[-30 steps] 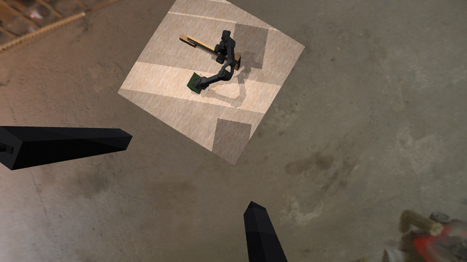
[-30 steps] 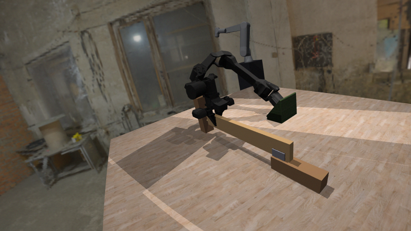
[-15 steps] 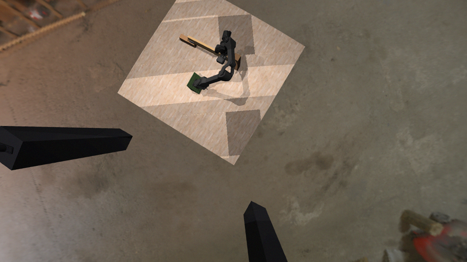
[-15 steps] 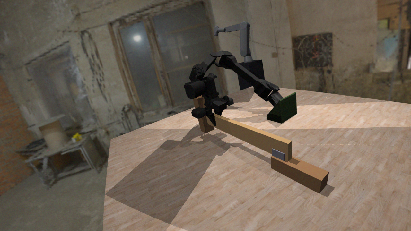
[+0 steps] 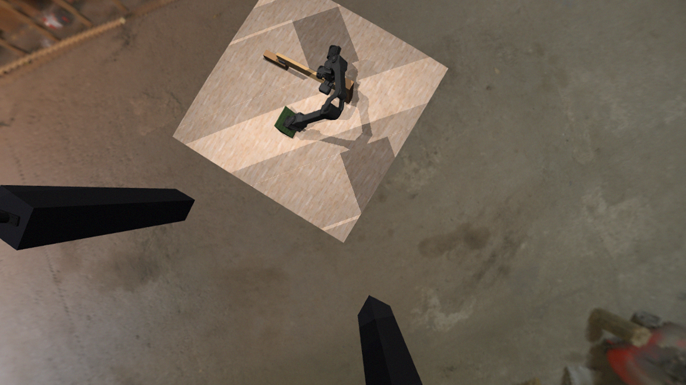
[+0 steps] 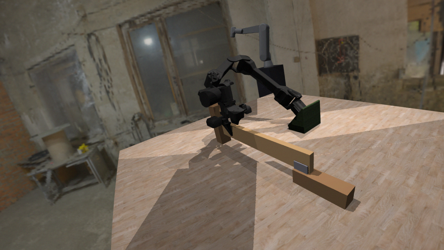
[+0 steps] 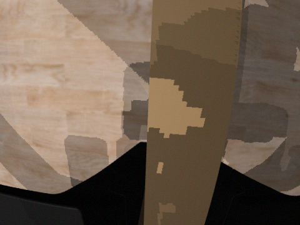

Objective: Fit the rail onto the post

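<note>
The rail (image 6: 270, 147) stretches across the wooden surface (image 6: 357, 130) in the exterior view, running from about 10 o'clock near the post (image 6: 221, 132) down to 4 o'clock, where its far end sits on the low footboard block (image 6: 324, 185) right beside a small grey bracket (image 6: 300, 167). And the end effector (image 6: 228, 122) is clamped on the rail, right at the end by the post, the black arm arching up and over from its green base (image 6: 307, 117) out at 2 o'clock. The rail looks close to level from this angle, lifted off the surface along its length, its shadow lying below it. The post stands upright just behind the gripped end; rail end and post appear to meet, but the wrist hardware covers the joint, so the pegs and holes cannot be made out.

From the top view the rail (image 5: 297, 67) is a thin tan bar on the pale surface (image 5: 394, 88), with the end effector (image 5: 327, 78) over its 3 o'clock end.

At the wrist, the rail (image 7: 196, 87) fills the middle of the shot, running from 12 o'clock down to 6, dappled with shadow, with the dark fingers flanking it low on both sides
</note>
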Controlling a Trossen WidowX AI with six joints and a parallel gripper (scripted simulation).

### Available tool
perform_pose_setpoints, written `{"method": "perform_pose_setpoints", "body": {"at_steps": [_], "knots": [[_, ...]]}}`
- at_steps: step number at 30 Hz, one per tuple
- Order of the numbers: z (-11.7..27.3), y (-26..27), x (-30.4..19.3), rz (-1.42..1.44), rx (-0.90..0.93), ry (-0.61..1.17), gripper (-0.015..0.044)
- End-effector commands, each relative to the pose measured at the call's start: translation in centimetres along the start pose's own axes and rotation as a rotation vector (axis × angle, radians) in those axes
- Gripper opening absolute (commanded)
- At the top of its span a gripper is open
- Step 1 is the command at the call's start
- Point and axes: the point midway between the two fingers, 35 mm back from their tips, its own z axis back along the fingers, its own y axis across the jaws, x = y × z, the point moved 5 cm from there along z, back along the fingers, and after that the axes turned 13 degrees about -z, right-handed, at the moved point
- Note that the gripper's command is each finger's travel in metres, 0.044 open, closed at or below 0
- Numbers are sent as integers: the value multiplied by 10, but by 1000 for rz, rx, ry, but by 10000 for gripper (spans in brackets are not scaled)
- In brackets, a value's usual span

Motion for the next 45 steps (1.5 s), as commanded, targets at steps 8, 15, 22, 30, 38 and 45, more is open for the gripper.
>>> {"method": "perform_pose_setpoints", "body": {"at_steps": [8, 15, 22, 30, 38, 45], "knots": [[1, -1, -4, 1, -3, -1, 0], [1, -2, -7, 1, -3, -1, 0], [1, -2, -9, 1, -3, -1, 0], [2, -3, -11, 1, -3, -1, 0], [2, -4, -14, 1, -3, -1, 0], [1, -4, -15, 1, -3, -1, 0]]}}
